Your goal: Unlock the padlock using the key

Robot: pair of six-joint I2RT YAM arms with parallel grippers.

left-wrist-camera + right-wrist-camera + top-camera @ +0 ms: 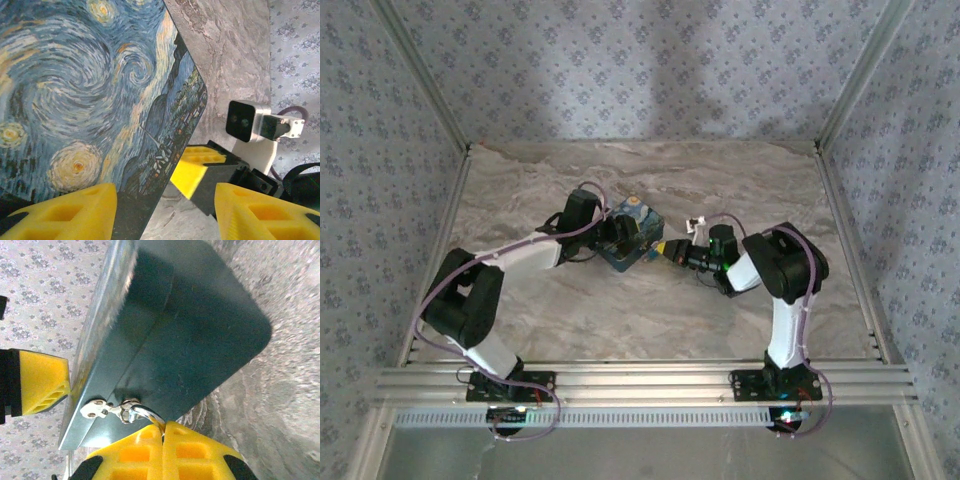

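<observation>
Right claw (164,427) is pressed tight, pinching one thin metal loop (136,411) that hangs off the single hasp (95,409) on the box (190,325) edge. The loop runs straight from hasp into the pads. Is that the padlock's shackle? Can't tell, its body is hidden. Left claw (165,200) is spread, the box's corner in its gap. One box, mid-table (650,320), bare top all round, walls well off.

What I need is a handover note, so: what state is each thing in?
Flat rectangular Starry Night box: sitting upright, dark side wall exposed.
Left hand: open, straddling the box's edge.
Right hand: shut on a thin silver metal piece at the box's rim.
</observation>
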